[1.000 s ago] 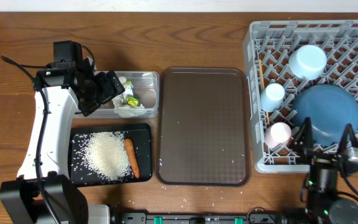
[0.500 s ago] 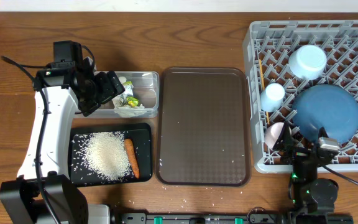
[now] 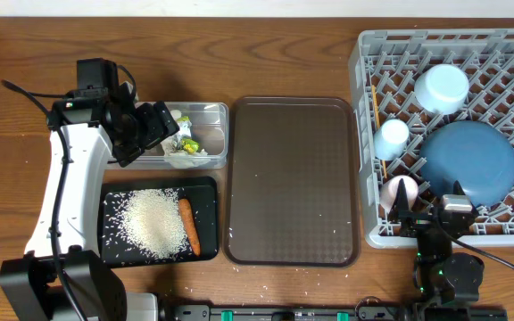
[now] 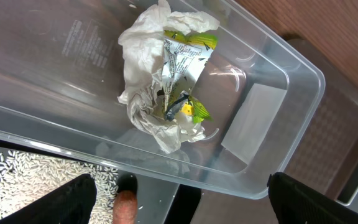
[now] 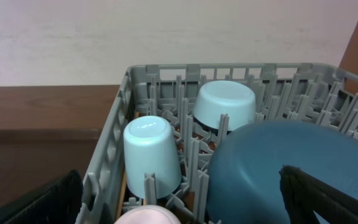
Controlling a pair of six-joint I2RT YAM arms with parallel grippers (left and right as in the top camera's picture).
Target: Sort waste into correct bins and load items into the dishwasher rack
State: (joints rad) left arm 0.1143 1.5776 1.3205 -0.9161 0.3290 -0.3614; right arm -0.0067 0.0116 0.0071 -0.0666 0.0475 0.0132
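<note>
The crumpled white tissue with green scraps (image 3: 184, 143) lies in the clear tub (image 3: 214, 111); it also shows in the left wrist view (image 4: 160, 81). My left gripper (image 3: 161, 127) hangs open and empty over the tub's near wall (image 4: 179, 205). Rice (image 3: 148, 223) and the carrot (image 3: 189, 225) lie in the black tray (image 3: 205, 185). The grey rack (image 3: 364, 89) holds the blue plate (image 3: 471, 160), pinkish cup (image 3: 402, 190), light-blue cup (image 3: 392, 135), pale bowl (image 3: 442, 87) and chopsticks (image 3: 375, 105). My right gripper (image 3: 428, 214) is open and empty at the rack's near edge (image 5: 179, 202).
The large brown serving tray (image 3: 293, 178) lies between the bins and the rack. A few loose rice grains (image 3: 266, 290) are scattered in the black tray.
My right gripper has shifted left along the rack's near edge and drawn back; the pinkish cup shows again. The left arm has not moved.
</note>
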